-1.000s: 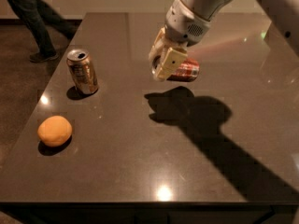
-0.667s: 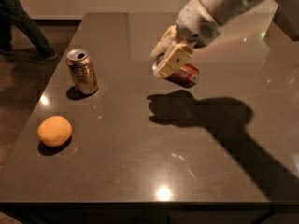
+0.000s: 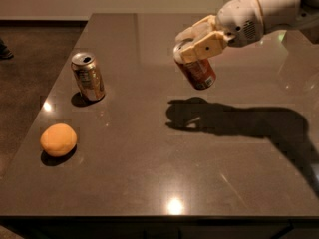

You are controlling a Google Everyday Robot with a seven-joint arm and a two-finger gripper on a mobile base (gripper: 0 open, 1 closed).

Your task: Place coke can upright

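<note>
The red coke can hangs in the air above the dark table, tilted, its silver top toward the upper left. My gripper reaches in from the upper right and is shut on the can's upper part. The can's shadow lies on the table below it. The can does not touch the table.
A gold-brown can stands upright at the table's left. An orange lies near the front left edge. A person's shoe shows on the floor at far left.
My gripper has lifted the coke can higher and turned it from lying sideways toward a more upright tilt. The person at the far left has moved away.
</note>
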